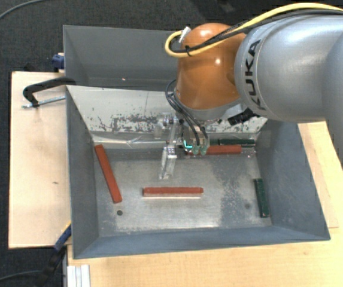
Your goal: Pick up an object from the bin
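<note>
We see the arm point(303, 58) reach in from the right, its thick silver link lying over the bin's far right corner and the orange-covered wrist point(204, 64) bent downward (a yellow cable point(309, 6) runs along the link and loops over the wrist). Below the wrist the pincer point(167, 171) hangs nearly upright, its tip leaning a little to the left, low over the floor of the bin point(159, 211) near the middle. We cannot tell whether the pincer is open or closed.

Just in front of its tip, toward the near wall, a red-brown bar point(172, 191) lies flat and crosswise, close to the tip but apart from it. Well to the pincer's left a slanted red-brown bar point(108, 173) lies beside the left wall. Just behind and to its right a red bar point(224, 150) lies along the back wall, one end hidden by the pincer's body. Farther right and forward, a dark green bar point(261, 197) lies by the right wall.
</note>
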Controlling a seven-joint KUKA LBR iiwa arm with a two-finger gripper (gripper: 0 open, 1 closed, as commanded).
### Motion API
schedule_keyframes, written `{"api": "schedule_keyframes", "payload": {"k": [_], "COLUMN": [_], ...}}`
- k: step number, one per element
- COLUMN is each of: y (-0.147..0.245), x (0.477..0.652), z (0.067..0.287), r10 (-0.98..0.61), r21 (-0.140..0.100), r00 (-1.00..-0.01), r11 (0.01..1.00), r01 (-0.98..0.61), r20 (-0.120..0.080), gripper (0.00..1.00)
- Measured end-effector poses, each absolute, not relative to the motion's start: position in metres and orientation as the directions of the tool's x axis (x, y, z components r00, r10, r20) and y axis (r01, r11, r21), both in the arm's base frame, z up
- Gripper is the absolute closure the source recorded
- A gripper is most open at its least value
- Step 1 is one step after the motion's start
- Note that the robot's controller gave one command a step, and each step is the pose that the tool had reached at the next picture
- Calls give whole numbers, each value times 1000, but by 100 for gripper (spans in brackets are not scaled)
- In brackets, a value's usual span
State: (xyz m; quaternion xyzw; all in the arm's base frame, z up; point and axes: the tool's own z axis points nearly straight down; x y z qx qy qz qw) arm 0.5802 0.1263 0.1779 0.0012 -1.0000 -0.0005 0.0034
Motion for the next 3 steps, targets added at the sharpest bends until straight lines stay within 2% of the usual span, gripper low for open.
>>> {"api": "schedule_keyframes", "payload": {"k": [1,2,3], "y": [70,73,48], "x": [534,537,550], "z": [69,74,214], "r10": [-153,-153,-181], "r21": [-1,2,-2], "r00": [-988,-988,-983], "r11": [988,988,983], "r01": [-153,-153,-181], "r20": [9,0,-15], "gripper": [0,100,100]}}
